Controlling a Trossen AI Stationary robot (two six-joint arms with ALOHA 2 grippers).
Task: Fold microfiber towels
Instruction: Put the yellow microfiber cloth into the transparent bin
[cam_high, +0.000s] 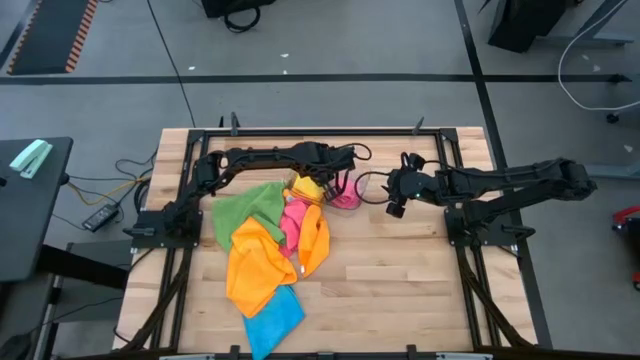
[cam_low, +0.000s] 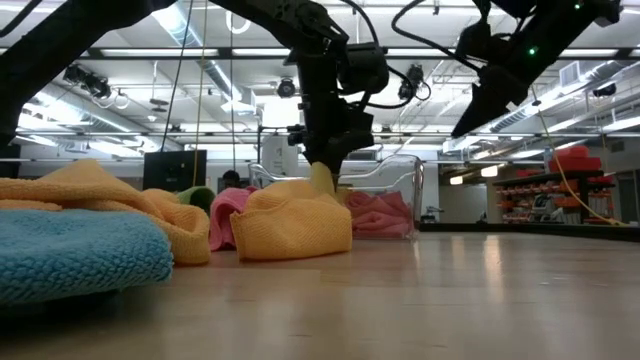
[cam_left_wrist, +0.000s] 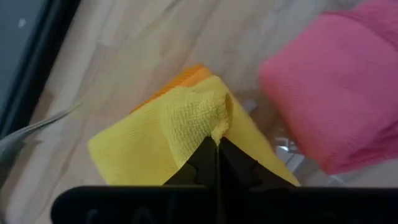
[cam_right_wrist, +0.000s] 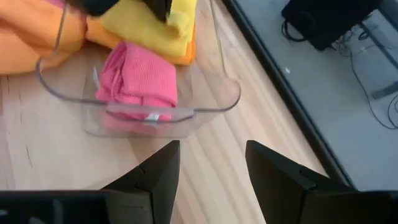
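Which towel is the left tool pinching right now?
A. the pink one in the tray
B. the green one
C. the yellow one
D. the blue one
C: in the left wrist view the left tool is shut on a raised fold of the yellow towel, while the pink towel lies untouched in the tray.

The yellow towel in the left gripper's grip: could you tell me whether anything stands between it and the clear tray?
Nothing visible does. The left gripper is shut on a fold of the yellow towel, which already lies at the clear tray beside the folded pink towel. The right gripper hangs open, clear of it.
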